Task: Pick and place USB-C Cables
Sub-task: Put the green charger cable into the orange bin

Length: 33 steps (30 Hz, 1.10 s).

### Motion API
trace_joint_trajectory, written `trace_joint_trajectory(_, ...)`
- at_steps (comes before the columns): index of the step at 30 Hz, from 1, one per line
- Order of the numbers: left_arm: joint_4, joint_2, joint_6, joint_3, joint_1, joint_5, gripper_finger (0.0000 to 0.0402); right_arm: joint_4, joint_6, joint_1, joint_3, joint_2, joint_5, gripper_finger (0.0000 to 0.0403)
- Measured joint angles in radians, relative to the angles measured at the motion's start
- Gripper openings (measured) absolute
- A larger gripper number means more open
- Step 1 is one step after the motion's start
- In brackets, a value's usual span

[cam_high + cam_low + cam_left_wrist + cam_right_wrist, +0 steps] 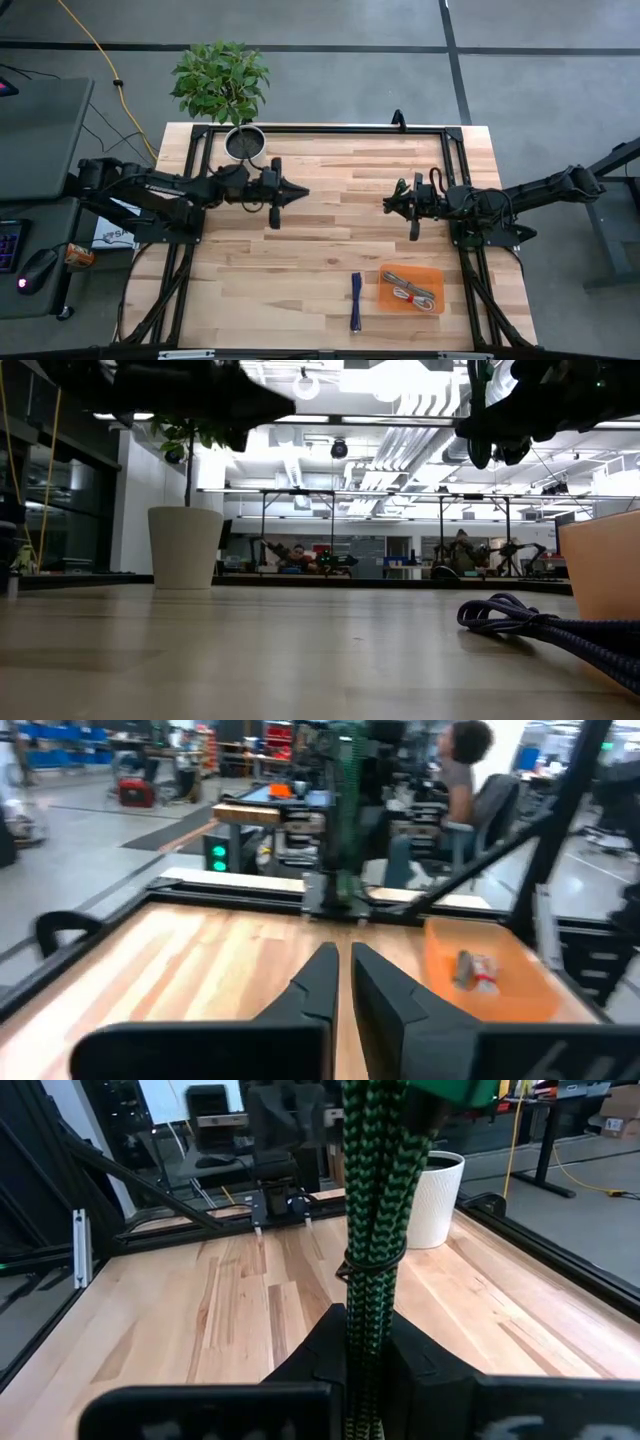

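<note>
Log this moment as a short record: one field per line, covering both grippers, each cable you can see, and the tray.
right gripper: shut on the green cable, raised above the table's middle right
left gripper: fingers close together, empty, over the table's middle left
dark blue cable: lying on the table just left of the orange tray
tray contents: a silvery grey cable and a white and red cable
cables still outside the tray: green, dark blue

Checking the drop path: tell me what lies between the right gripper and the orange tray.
The high view shows only bare wooden tabletop between the right gripper, shut on the green cable, and the orange tray. The dark blue cable lies beside the tray, outside that stretch.
</note>
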Motion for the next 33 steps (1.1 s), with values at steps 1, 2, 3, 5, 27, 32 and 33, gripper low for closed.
trace_joint_trajectory(1,0.001,-0.017,0.0,-0.016,0.014,0.002,0.0007,0.0,0.0,0.0,0.0,0.0,0.0,0.0007)
trace_joint_trajectory(2,0.004,-0.038,0.0,-0.039,0.028,0.011,0.0004,0.0,0.0,0.0,0.0,0.0,-0.002,0.0007)
trace_joint_trajectory(3,0.01,-0.062,-0.001,-0.063,0.043,0.029,0.0002,0.0,0.0,0.0,0.0,0.0,-0.005,0.0007)
trace_joint_trajectory(5,0.031,-0.123,-0.001,-0.114,0.066,0.057,0.0002,0.0,0.0,0.0,0.0,0.0,-0.008,0.0007)
trace_joint_trajectory(27,-0.057,-0.543,-0.016,-0.273,0.057,0.061,0.0,0.0,0.0,0.0,0.0,0.0,-0.036,0.0007)
trace_joint_trajectory(32,-0.057,-0.543,-0.008,-0.273,0.057,0.054,0.0,0.0,0.054,0.002,0.0,0.002,-0.085,0.0007)
trace_joint_trajectory(33,-0.056,-0.543,-0.008,-0.273,0.057,0.054,0.0,0.001,0.068,0.009,0.0,0.007,-0.1,0.0007)
